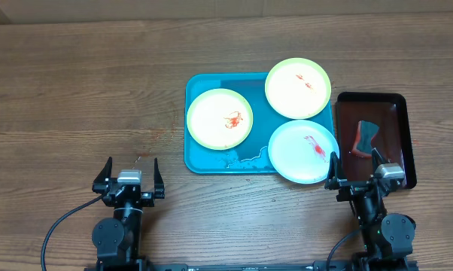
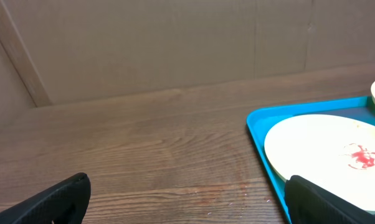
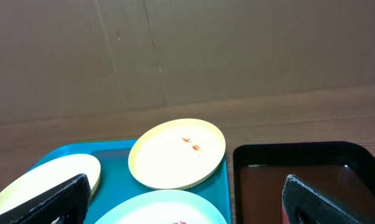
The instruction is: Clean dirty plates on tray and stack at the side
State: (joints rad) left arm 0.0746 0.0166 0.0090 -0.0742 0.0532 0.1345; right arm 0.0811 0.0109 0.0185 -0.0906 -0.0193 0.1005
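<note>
We have both arms parked at the near edge of the table (image 1: 61,90). The left gripper (image 1: 130,172) and the right gripper (image 1: 356,167) each stand with jaws spread wide and nothing between them.

All three dirty plates sit on the turquoise tray (image 1: 200,154), each with a red smear:
- The left yellow-green plate (image 1: 220,118) is at the tray's left end.
- The far yellow-green plate (image 1: 298,88) is at the far right corner.
- The white-bluish plate (image 1: 304,150) overhangs the near right corner.

Nothing is wiped or stacked yet.

We judge that the first move turns on what looks like a sponge (image 1: 364,135) in the dark tray (image 1: 396,113). It lies straight ahead of the right gripper, close by, with its long axis running away from us. The right arm is clearly the nearer one. The white-bluish plate sits just beside that gripper's left finger, while the left arm's nearest plate lies ahead and off to its right.
</note>
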